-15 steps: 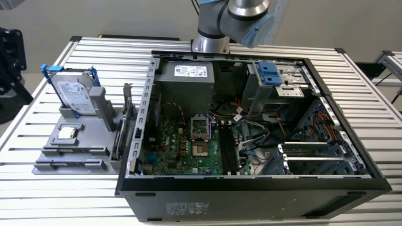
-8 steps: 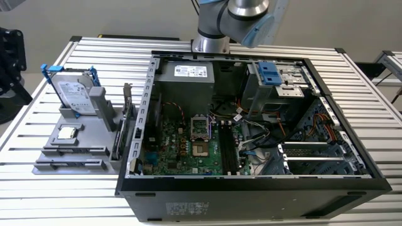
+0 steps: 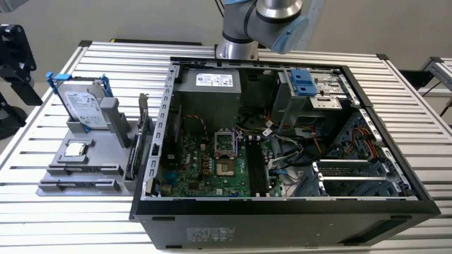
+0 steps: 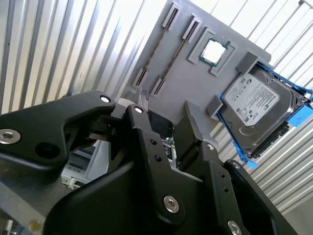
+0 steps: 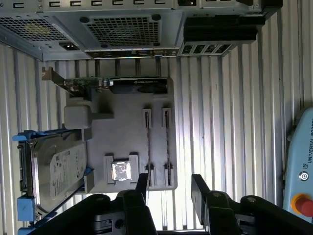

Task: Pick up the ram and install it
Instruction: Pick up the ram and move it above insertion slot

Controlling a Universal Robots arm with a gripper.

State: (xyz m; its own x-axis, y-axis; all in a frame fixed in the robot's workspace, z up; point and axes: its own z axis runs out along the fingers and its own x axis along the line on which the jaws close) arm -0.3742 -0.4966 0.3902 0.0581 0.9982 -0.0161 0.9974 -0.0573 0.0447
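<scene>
The arm (image 3: 263,24) runs off the exterior view's top edge. In the second wrist view the gripper (image 4: 162,115) hides part of the tray (image 4: 190,83).

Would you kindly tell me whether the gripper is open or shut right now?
Open. In the first wrist view the gripper has its fingers well apart, with nothing gripped between them; the grey tray lies beyond.
</scene>
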